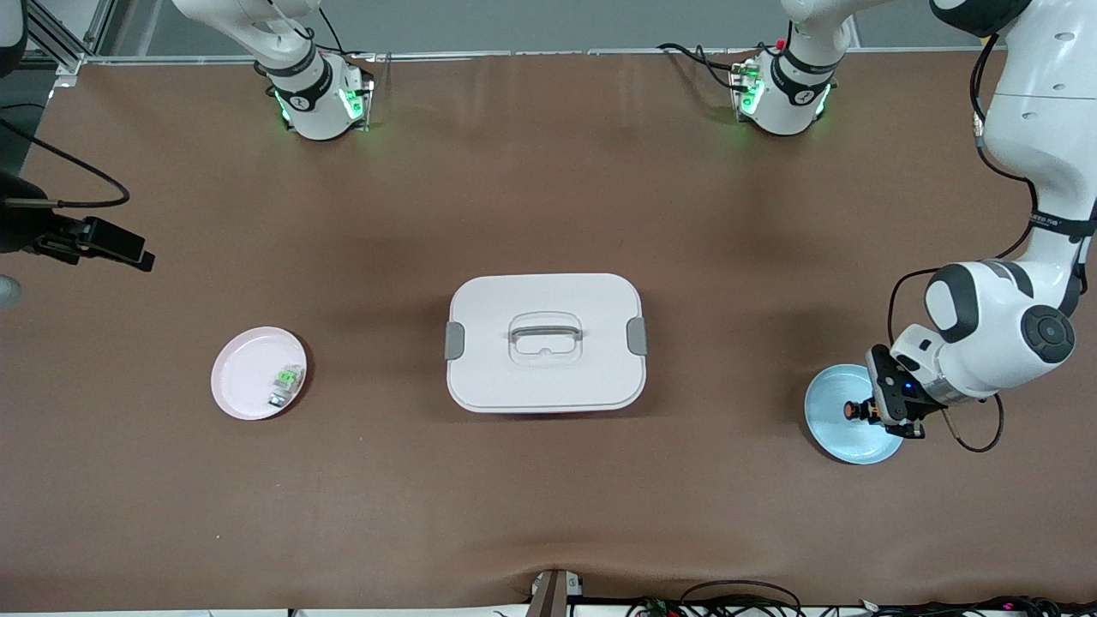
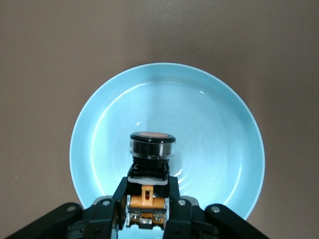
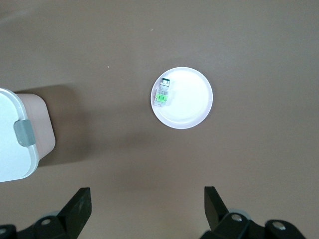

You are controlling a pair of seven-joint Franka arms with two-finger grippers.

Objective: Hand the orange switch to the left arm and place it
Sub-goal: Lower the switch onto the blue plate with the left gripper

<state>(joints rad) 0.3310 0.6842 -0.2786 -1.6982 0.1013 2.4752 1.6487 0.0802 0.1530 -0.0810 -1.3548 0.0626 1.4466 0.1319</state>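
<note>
The orange switch (image 1: 854,411) (image 2: 152,149) has a black body, orange bands and a round orange end. My left gripper (image 1: 870,412) (image 2: 148,188) is shut on its body, low over the light-blue plate (image 1: 836,433) (image 2: 209,124) at the left arm's end of the table. I cannot tell whether the switch touches the plate. The white lidded box (image 1: 545,291) (image 3: 10,134) stands mid-table. My right gripper (image 3: 147,199) is open and holds nothing, high over the table by the pink plate; it shows in the front view.
A pink plate (image 1: 244,377) (image 3: 192,99) lies toward the right arm's end of the table. It holds a small green-and-clear part (image 1: 287,377) (image 3: 162,97). My black right gripper juts in at that end.
</note>
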